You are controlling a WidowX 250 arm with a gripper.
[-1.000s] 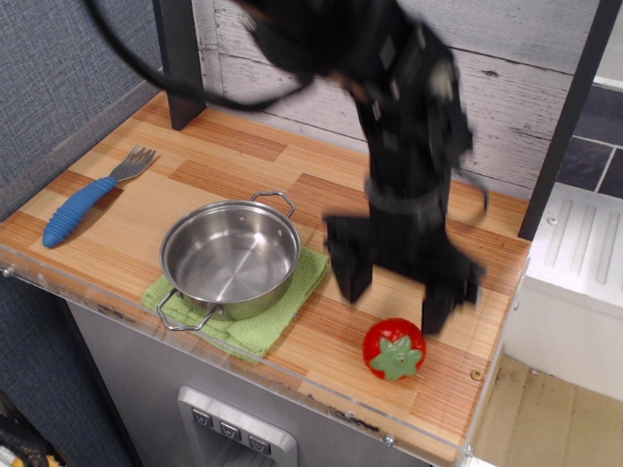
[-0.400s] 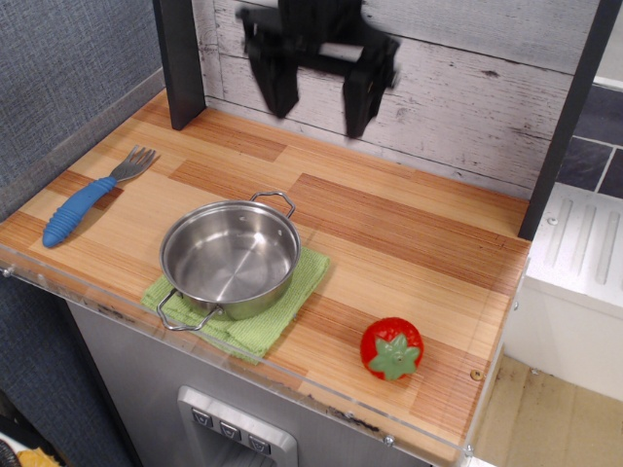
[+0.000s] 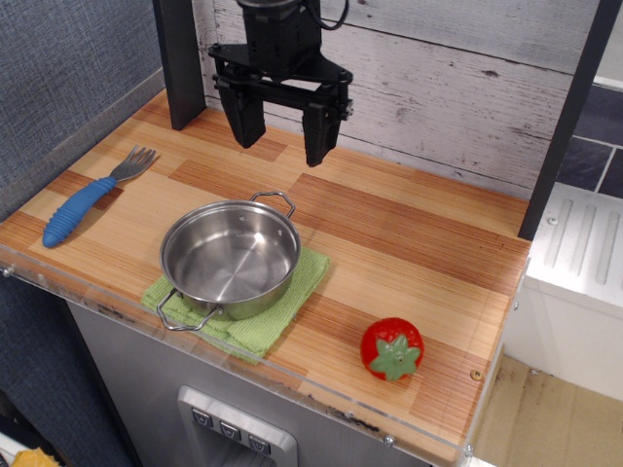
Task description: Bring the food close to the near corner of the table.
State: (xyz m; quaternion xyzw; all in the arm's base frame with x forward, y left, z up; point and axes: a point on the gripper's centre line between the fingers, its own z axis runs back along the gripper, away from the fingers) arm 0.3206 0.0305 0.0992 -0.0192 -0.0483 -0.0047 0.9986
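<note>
In the single overhead view, the gripper [image 3: 283, 130] hangs at about twelve o'clock over the back of the table [image 3: 409, 243], close to the whitewashed plank wall [image 3: 458, 88]. Its two black fingers [image 3: 320, 131] are spread wide with nothing between them, well apart from everything on the counter.

The food [image 3: 392, 348], a glossy red toy with a green star cap, sits at about five o'clock on the striped planks, near the front acrylic rim and just beside the squared corner with its small screw [image 3: 476, 374]. It rests alone, touching neither the cloth nor the pot.

At centre-left, the steel pot [image 3: 231, 256] stands upright and empty on a folded green cloth [image 3: 263, 316], which pokes out at the pot's five o'clock side. A blue-handled fork [image 3: 88, 195] lies at nine o'clock, near the left edge.

Judging by this layout, the task looks essentially done: the food already lies close to the near corner and the hand is free. If anything is left, it is only a small nudge closer to the corner, and that seems optional.
</note>
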